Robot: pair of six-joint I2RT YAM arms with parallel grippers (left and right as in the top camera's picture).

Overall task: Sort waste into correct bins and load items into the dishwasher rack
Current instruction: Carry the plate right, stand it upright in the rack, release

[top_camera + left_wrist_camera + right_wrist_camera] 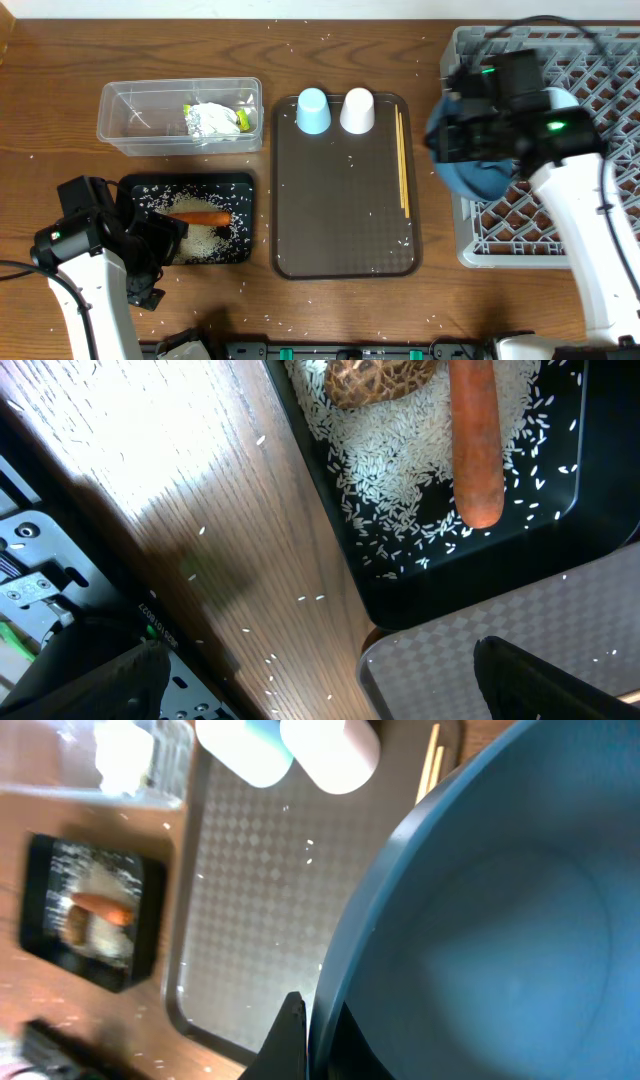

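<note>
My right gripper (462,138) is shut on the rim of the dark-blue plate (480,178), holding it tilted at the left edge of the grey dishwasher rack (600,70). The plate fills the right wrist view (500,920), its rim between my fingers (320,1040). My left gripper (160,245) is open and empty by the black tray (200,181), which holds the carrot (475,440), brown lump (380,378) and rice (390,470). The wrapper (212,120) lies in the clear tub (120,125). The light-blue bowl is partly in view in the rack, behind my right gripper.
The brown serving tray (340,220) holds an upturned light-blue cup (313,110), an upturned white cup (357,110) and chopsticks (402,160) along its right side. Loose rice grains are scattered on the wooden table (200,530).
</note>
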